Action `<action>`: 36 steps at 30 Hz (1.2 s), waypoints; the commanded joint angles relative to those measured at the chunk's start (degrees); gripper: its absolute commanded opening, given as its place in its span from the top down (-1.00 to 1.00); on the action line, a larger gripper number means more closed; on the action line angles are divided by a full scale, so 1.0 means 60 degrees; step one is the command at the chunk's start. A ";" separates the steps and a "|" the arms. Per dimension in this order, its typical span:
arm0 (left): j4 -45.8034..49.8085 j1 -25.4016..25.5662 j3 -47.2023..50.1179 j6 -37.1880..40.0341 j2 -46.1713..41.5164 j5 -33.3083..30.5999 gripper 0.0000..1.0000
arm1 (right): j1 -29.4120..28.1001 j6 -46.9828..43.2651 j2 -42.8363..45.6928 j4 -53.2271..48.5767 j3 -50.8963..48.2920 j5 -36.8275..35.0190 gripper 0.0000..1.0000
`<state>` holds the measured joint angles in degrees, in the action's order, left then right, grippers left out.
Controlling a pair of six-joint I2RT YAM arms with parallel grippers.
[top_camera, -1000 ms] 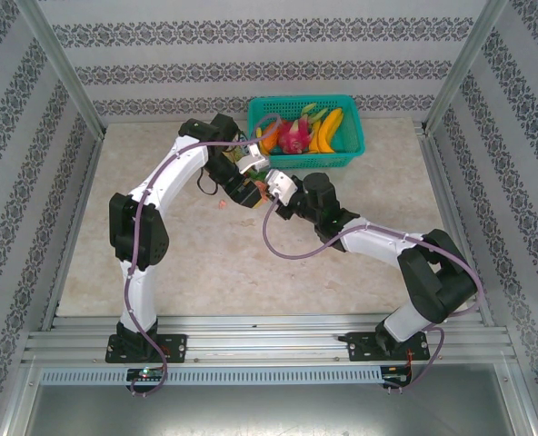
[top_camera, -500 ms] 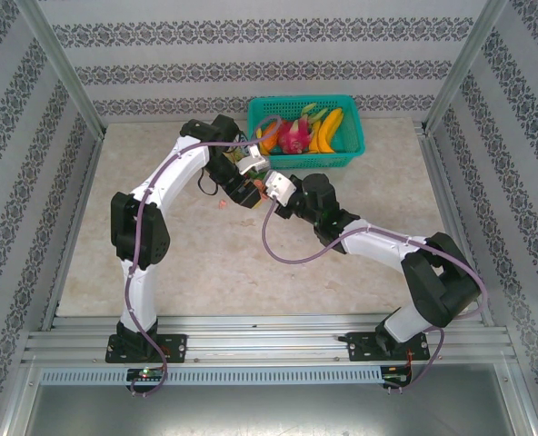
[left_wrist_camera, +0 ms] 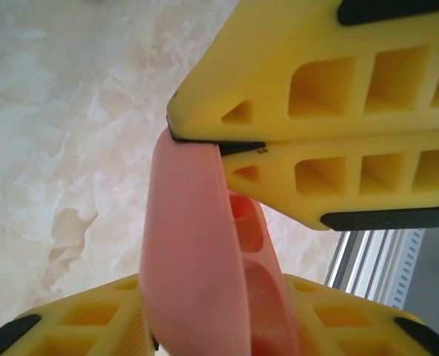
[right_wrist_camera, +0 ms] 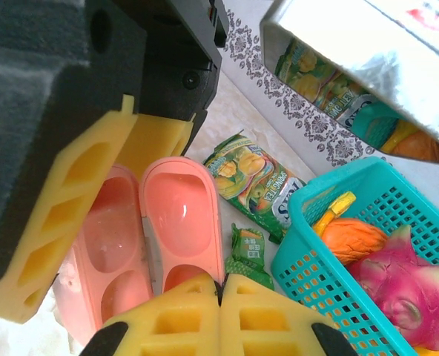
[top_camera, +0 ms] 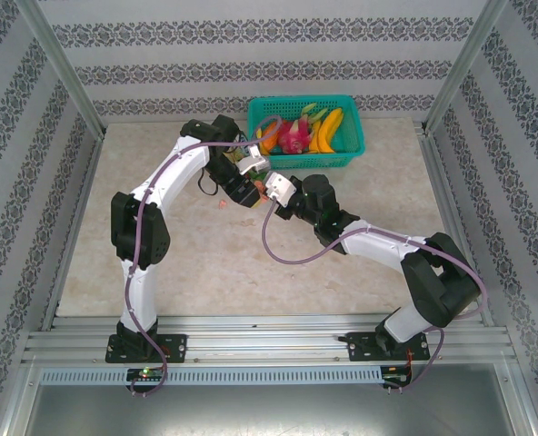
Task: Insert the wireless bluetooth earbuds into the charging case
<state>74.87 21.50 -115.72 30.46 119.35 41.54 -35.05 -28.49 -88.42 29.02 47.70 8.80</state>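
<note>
Right wrist view: the open pink charging case [right_wrist_camera: 179, 215] sits near the basket [right_wrist_camera: 316, 274]. The left hand [left_wrist_camera: 205, 326] seems to clamp it; the right hand [right_wrist_camera: 221, 300], pressed together, touches its rim.

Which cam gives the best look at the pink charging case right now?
Right wrist: the pink case lies open toward the lens, with both halves and their hollows visible. Left wrist sees the case edge-on, with a sliver of the inside. Top external reduces it to a small pink speck.
</note>
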 commanded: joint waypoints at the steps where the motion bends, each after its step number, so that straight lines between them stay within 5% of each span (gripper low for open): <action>1: 0.0356 0.0181 0.0008 0.0226 0.0236 -0.0046 0.17 | -0.0086 0.0046 0.0248 0.0258 -0.0101 -0.0047 1.00; 21: 0.0390 0.0217 -0.0097 0.0226 0.0298 -0.0046 0.65 | -0.0061 0.0426 0.0323 0.0167 -0.0003 -0.0633 1.00; 36: -0.0390 -0.0190 -0.0193 0.0062 0.0394 -0.0098 1.00 | 0.0687 0.2224 0.1750 -0.0390 -0.0598 -0.1652 0.17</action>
<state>74.04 21.78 -116.16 31.18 121.30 41.23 -31.77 -19.05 -80.44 26.44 45.43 1.43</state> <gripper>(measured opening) 0.254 0.404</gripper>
